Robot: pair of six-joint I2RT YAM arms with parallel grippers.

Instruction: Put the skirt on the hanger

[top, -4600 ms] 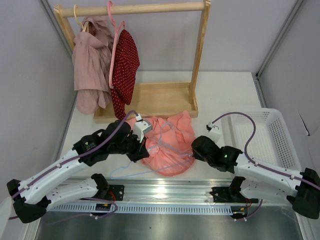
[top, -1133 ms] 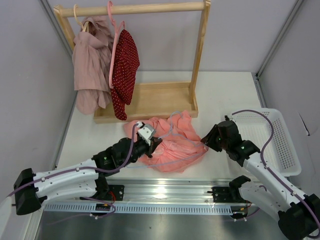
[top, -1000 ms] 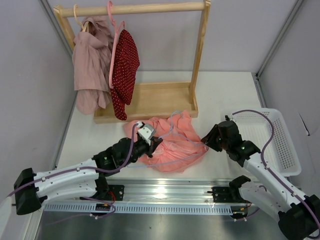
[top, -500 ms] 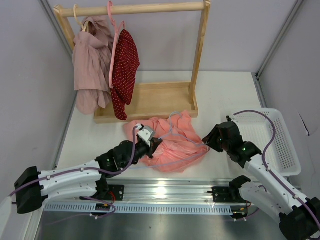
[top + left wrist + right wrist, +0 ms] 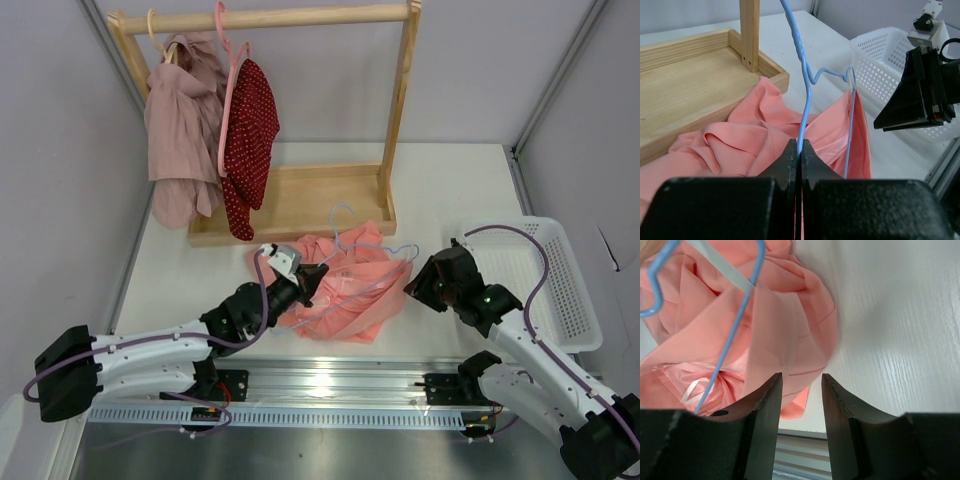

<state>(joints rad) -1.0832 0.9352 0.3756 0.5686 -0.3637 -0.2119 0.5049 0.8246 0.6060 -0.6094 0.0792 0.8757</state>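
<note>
The salmon-pink skirt (image 5: 345, 295) lies bunched on the table in front of the wooden rack. The thin light-blue hanger (image 5: 337, 222) is threaded into it, its hook raised above the fabric. My left gripper (image 5: 310, 275) is shut on the hanger's wire (image 5: 803, 90) just above the skirt (image 5: 750, 142); in the left wrist view the jaws (image 5: 800, 149) pinch the wire. My right gripper (image 5: 420, 280) hovers at the skirt's right edge. Its jaws (image 5: 801, 379) are open over the skirt's hem (image 5: 790, 325), holding nothing, and the hanger (image 5: 737, 320) runs across the fabric.
The wooden rack (image 5: 300, 205) stands behind, carrying a mauve garment (image 5: 180, 140) and a dark red dotted garment (image 5: 250, 140) on a pink hanger (image 5: 228, 100). A white basket (image 5: 565, 290) sits at the right, close to the right arm.
My left gripper has moved forward and right with the hanger. The skirt's right side now reaches further right. My right gripper's jaws have widened a little.
</note>
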